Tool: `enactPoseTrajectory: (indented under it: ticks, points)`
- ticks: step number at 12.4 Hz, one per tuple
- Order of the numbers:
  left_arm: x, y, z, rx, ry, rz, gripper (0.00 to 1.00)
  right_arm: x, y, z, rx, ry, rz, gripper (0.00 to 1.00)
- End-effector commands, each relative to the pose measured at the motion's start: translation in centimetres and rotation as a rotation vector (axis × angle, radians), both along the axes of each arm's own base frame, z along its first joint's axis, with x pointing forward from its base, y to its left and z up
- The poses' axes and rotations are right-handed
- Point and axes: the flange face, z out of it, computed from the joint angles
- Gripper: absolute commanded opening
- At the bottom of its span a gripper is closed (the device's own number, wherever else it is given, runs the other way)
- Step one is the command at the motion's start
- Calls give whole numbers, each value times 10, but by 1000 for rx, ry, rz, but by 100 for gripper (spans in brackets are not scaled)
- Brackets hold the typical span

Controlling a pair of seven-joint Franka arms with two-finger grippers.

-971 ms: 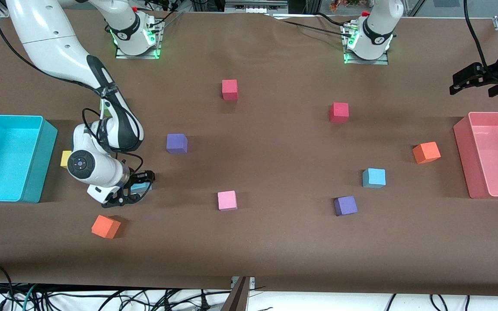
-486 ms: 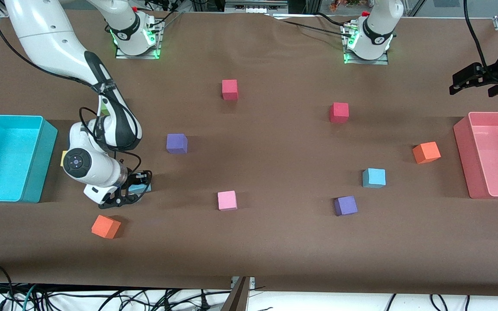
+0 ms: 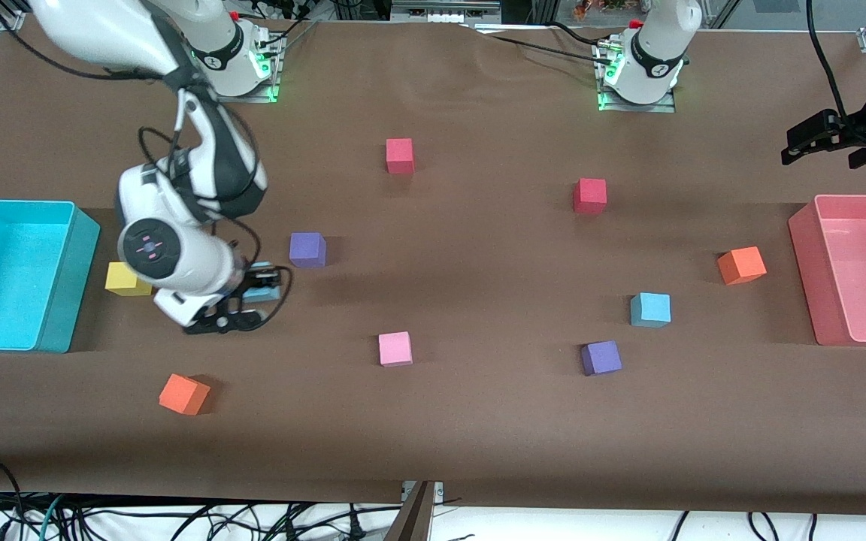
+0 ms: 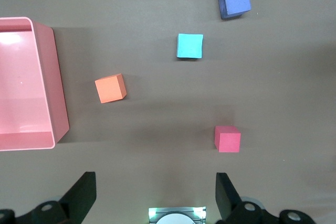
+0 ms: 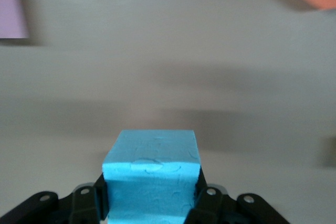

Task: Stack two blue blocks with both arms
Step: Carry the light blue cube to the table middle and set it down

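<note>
Not stacked yet. Other blue block (image 3: 650, 309) sitting alone on the table, toward the left arm's end. One blue block (image 5: 151, 167) squeezed tight in the right gripper (image 3: 246, 300), up over the table beside a purple block (image 3: 307, 249). Left gripper (image 3: 820, 137) open wide, waiting over the table beside the pink bin (image 3: 828, 324).

I find no readable text in any view, no labels, brands, numbers or signs that I can make out on anything shown.
</note>
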Motion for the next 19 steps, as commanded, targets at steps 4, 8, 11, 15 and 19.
enactPoseTrajectory:
  ticks: [4, 8, 11, 15, 19]
  points:
    - [3, 3, -1, -25, 7, -14, 100, -70, 166, -58, 34, -14, -153, 20]
    - [4, 4, -3, -25, 12, -12, 100, -97, 199, -122, 60, 36, -99, 21]
    - [6, 4, -7, -27, 18, -12, 100, -102, 205, -154, 71, 11, -73, 34]
    - [10, 4, -13, -28, 22, -12, 100, -108, 220, -140, 110, -11, -52, 100]
    - [27, 3, -40, -28, -1, -14, 100, -115, 219, -46, 118, -80, 9, 100]
